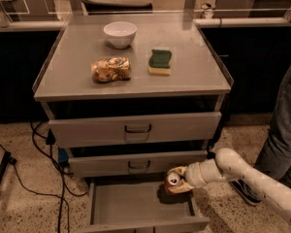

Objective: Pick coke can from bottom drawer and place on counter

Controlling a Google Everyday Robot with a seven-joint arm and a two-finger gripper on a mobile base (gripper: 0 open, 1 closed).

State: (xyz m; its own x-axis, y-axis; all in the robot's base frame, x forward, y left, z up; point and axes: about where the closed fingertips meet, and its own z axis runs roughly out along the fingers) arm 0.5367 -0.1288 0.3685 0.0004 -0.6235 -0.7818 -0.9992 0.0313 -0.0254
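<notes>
The coke can (173, 180), red with a silver top, is tilted between the fingers of my gripper (177, 181), just above the far right part of the open bottom drawer (128, 205). Its shadow falls on the drawer floor below it. The gripper is shut on the can, and my white arm (242, 174) reaches in from the lower right. The counter (189, 76), the flat grey cabinet top, lies well above the can.
On the counter stand a white bowl (120, 34), a crumpled snack bag (111, 69) and a green-and-yellow sponge (159, 62). Two upper drawers with dark handles (137, 128) stick out slightly. A person's leg (281, 135) is at the right. Black cables (43, 169) trail on the left floor.
</notes>
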